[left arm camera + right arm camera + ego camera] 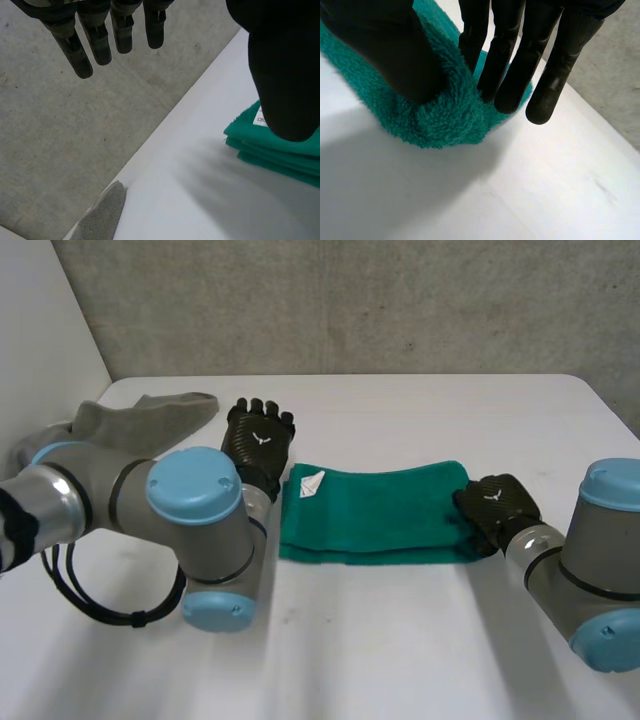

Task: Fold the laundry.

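Pinching one short end of the fluffy folded green towel [375, 512] between thumb and straight fingers: right hand [497, 505]. Left hand [258, 440] hovers flat, fingers relaxed, empty, beside the towel's labelled end on the worktop [400, 640].

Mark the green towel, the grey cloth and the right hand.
green towel [385, 510], head view, middle of its top layer.
grey cloth [150, 418], head view, its middle.
right hand [495, 502], head view, back of the hand.

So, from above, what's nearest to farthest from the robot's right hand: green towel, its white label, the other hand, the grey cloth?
1. green towel, pinched by the right hand at its end.
2. white label, at the towel's other end.
3. left hand, just past that end.
4. grey cloth, far left corner.
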